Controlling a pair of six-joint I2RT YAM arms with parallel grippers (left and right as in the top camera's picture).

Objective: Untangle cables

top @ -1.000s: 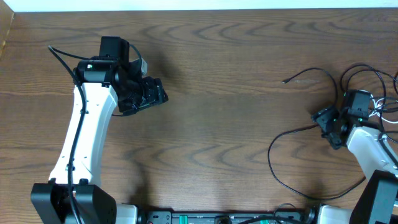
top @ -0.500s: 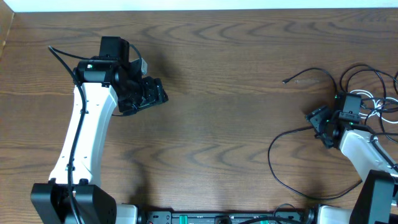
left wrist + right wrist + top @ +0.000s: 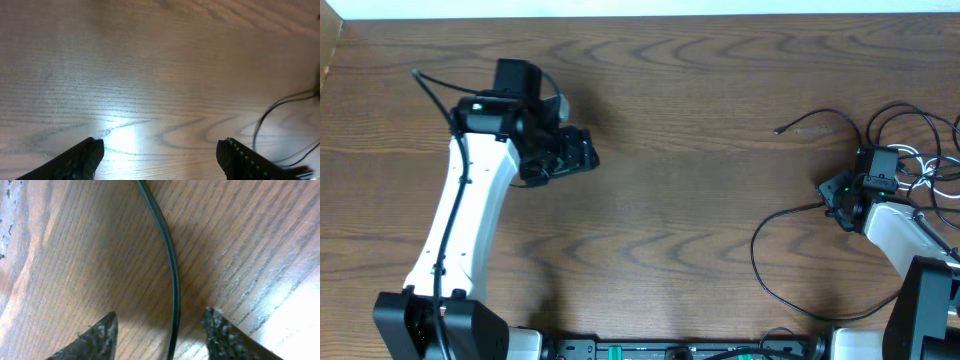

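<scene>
The cables (image 3: 908,135) lie in a tangle at the table's right edge, black cords with a white one (image 3: 932,170) among them. One black cable (image 3: 768,262) loops out toward the front, and a loose plug end (image 3: 780,130) points left. My right gripper (image 3: 837,196) is low over the start of that loop. In the right wrist view the black cable (image 3: 170,265) runs between its jaws, which stand apart and clear of it; the right gripper (image 3: 161,319) is open. My left gripper (image 3: 582,155) hangs open over bare wood at the far left, nothing between its fingers (image 3: 85,155).
Thicker black wires run along both arms' bases. The dark wood table (image 3: 680,200) has a pale wall edge along the back. A black cable's curve (image 3: 264,119) shows at the right edge of the left wrist view.
The right gripper shifted slightly over the black cable and its jaws have narrowed around it. The left arm moved a little to the right.
</scene>
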